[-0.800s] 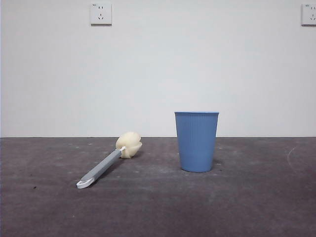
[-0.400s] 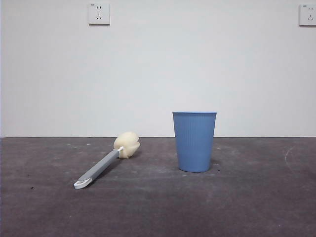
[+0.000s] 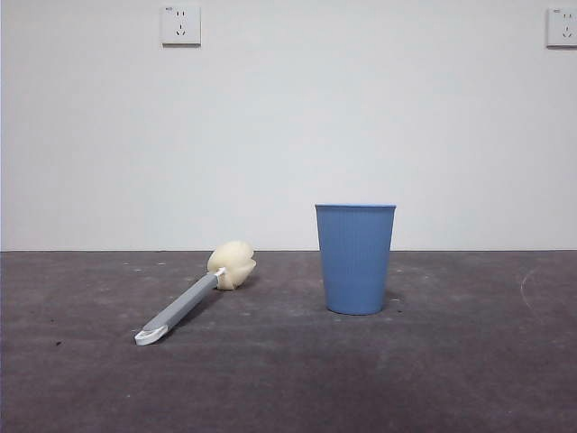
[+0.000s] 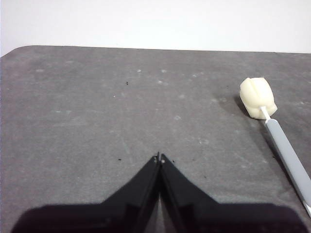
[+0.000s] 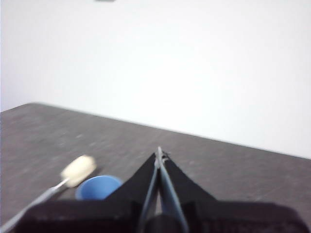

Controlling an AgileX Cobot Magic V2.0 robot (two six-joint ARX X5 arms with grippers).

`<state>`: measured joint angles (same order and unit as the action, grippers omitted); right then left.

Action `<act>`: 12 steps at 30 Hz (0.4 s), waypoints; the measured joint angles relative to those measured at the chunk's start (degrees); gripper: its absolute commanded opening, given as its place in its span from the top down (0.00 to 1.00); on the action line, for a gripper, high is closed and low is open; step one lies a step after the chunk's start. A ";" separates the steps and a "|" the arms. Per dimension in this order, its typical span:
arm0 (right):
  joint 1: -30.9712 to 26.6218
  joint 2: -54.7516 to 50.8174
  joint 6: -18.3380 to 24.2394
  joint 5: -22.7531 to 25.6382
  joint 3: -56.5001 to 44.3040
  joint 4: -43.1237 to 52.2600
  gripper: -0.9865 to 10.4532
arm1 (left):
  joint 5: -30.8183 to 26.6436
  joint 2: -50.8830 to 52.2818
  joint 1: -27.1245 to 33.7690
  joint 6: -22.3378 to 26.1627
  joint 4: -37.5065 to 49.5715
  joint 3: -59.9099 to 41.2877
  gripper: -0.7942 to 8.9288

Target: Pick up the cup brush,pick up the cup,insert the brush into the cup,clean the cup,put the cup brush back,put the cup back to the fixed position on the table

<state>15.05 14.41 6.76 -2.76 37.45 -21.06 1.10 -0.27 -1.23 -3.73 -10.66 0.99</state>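
The cup brush (image 3: 189, 302) lies flat on the table (image 3: 288, 379), its cream sponge head toward the wall and its white hooked tip toward the camera. The blue ribbed cup (image 3: 355, 258) stands upright to its right, a short gap between them. Neither arm shows in the front view. My left gripper (image 4: 159, 156) is shut and empty, hovering over bare table with the cup brush (image 4: 277, 133) off to one side. My right gripper (image 5: 159, 151) is shut and empty, high above the table, with the cup (image 5: 98, 187) and the blurred cup brush (image 5: 63, 182) below it.
A white wall (image 3: 288, 126) with two power sockets (image 3: 180, 24) rises behind the table's far edge. The table's rounded corner (image 4: 19, 50) shows in the left wrist view.
The front view shifted very slightly between the earliest frame and now, so brush and cup sit a few pixels further left. Neither object itself moved.
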 measured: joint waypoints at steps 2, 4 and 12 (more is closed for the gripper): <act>-1.66 -2.75 -0.04 -0.04 -5.44 4.92 0.91 | 0.00 0.00 0.00 0.00 0.00 0.00 0.92; -3.15 -5.20 -0.42 -0.07 -10.88 9.38 0.91 | 0.00 0.00 0.00 0.00 0.00 0.00 0.92; -8.68 -13.18 -6.16 -0.22 -29.55 17.14 0.91 | 0.00 0.00 0.00 -0.02 0.00 0.00 0.92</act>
<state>6.37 1.23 0.60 -2.98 7.90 -3.92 1.10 -0.27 -1.23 -3.75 -10.66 0.99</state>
